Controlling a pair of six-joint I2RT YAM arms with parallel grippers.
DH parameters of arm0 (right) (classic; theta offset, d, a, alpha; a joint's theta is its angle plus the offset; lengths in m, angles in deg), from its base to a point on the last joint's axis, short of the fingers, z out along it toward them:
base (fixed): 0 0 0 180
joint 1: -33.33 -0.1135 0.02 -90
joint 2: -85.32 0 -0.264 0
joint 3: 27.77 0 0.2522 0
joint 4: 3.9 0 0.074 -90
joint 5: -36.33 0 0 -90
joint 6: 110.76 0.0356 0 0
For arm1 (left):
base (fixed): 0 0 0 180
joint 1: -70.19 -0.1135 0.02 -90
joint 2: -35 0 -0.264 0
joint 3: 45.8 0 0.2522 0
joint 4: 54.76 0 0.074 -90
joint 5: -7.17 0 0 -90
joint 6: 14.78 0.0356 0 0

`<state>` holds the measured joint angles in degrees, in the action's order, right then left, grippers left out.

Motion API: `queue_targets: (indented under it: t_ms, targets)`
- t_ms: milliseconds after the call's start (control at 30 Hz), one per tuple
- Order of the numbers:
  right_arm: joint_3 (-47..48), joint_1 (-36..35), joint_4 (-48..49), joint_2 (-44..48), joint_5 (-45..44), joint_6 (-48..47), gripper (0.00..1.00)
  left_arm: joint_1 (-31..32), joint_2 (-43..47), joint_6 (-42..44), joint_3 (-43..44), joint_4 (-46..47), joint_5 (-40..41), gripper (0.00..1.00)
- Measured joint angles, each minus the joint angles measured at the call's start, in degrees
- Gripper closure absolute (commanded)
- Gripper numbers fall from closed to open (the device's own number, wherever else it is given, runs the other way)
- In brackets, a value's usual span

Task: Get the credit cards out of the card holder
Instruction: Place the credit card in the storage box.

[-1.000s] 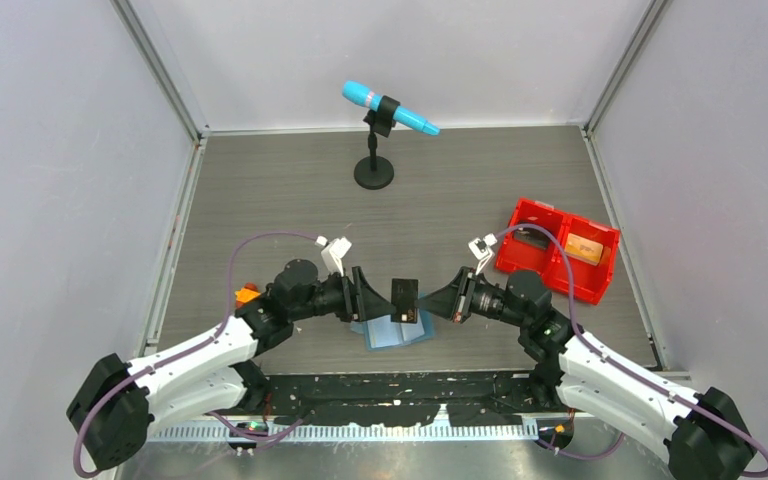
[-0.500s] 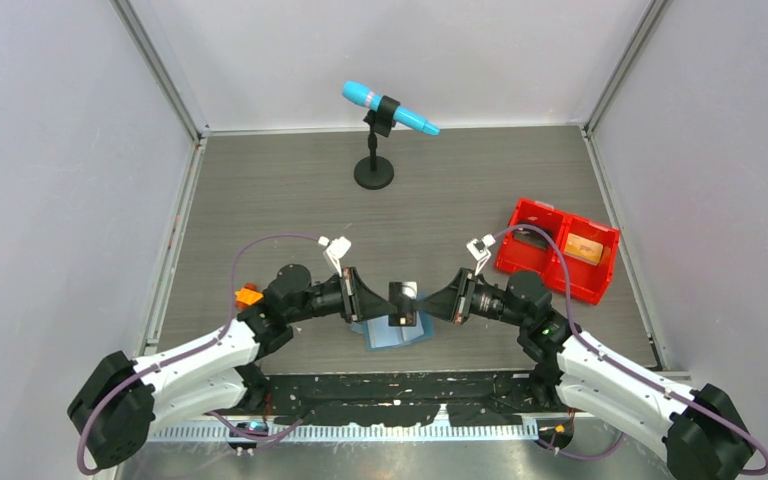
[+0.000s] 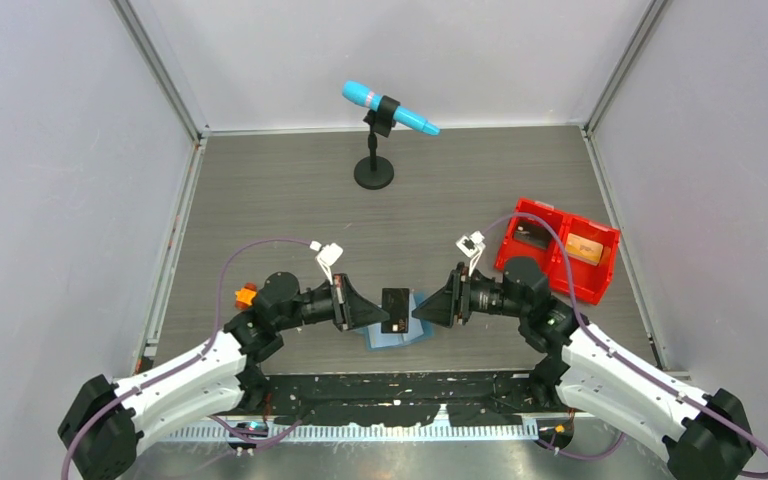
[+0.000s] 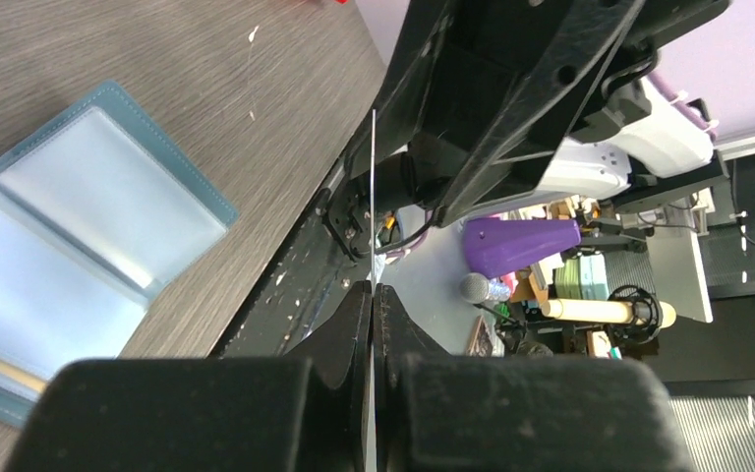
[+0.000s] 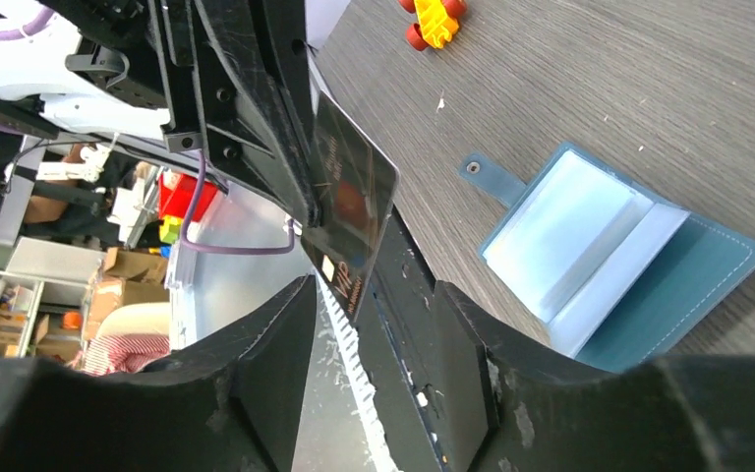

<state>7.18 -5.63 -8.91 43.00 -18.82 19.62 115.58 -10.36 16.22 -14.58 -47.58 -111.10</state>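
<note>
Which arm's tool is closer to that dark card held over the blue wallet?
Left. The left tool is shut on one edge of the card. The right tool sits open at its other edge, not gripping.

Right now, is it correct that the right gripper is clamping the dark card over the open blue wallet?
No: the left gripper clamps the dark card over the open blue wallet. The right wrist view shows the right gripper with jaws apart, the card held from the opposite side.
</note>
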Motion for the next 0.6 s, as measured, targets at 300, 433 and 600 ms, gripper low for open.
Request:
queue_targets:
  t_ms: [300,433,600]
  targets:
    - [7.8,0.1,-13.0,-0.5,1.7,-10.3,0.41,0.0,3.3,4.4,0.0,-8.8,-1.5,1.00]
    - [10.9,0.1,-17.2,-2.3,2.7,-13.7,0.40,0.0,4.3,6.5,0.0,-11.9,-3.2,1.00]
    - [12.2,0.1,-19.2,-4.8,5.0,-16.6,0.44,0.0,4.3,9.1,0.0,-15.5,-6.1,1.00]
